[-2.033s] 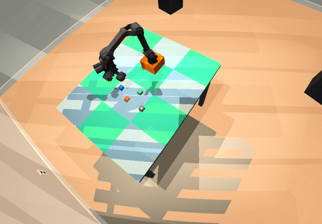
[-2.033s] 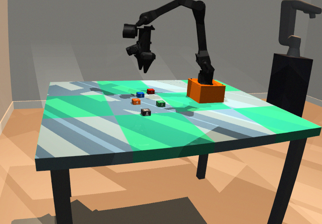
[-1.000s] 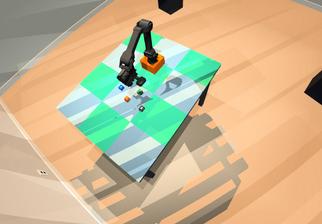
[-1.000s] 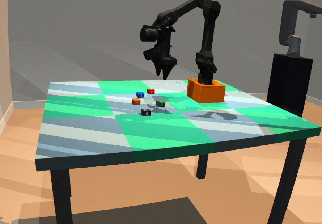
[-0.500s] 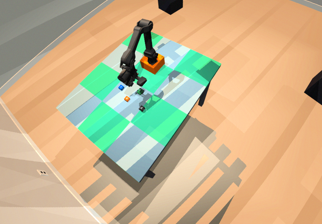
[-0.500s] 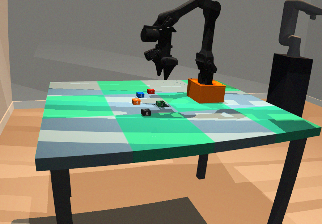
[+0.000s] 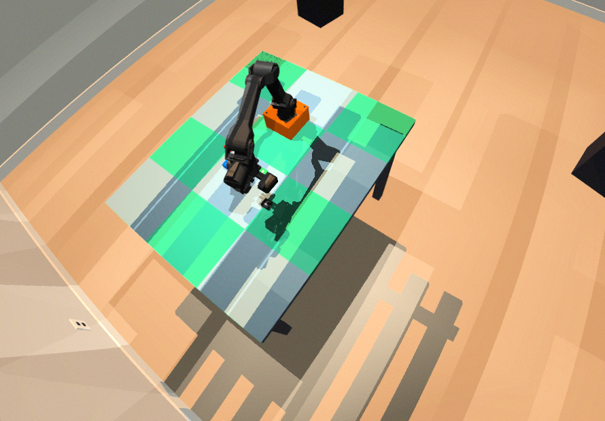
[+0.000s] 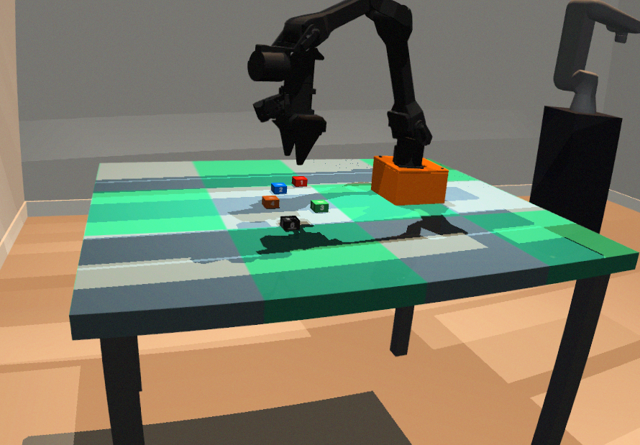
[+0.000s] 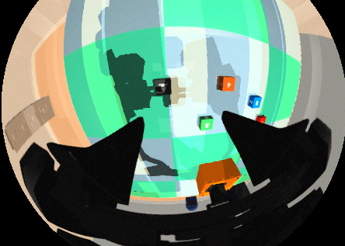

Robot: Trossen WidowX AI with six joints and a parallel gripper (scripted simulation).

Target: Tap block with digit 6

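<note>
The black block [image 7: 266, 203] [image 8: 290, 223] [image 9: 162, 86] bears a small white digit that looks like a 6. It sits on the table beside the arm's shadow. My gripper [image 8: 294, 159] [image 9: 184, 118] is open and empty, pointing down high above the table. In the wrist view the black block lies beyond the fingertips, left of midway between them. The green block [image 7: 264, 171] [image 8: 319, 206] [image 9: 206, 123] shows a 3 and lies nearer the arm's base. In the top view the arm hides the fingertips and the orange block.
The orange block [image 8: 270, 202] [image 9: 226, 84] shows a 4, the blue block [image 7: 225, 164] [image 8: 278, 188] [image 9: 255, 102] a 2, and the red block [image 8: 299, 181] [image 9: 260, 119] a 1. The arm stands on an orange base [image 7: 285, 129] [image 8: 408, 186] [image 9: 217, 171].
</note>
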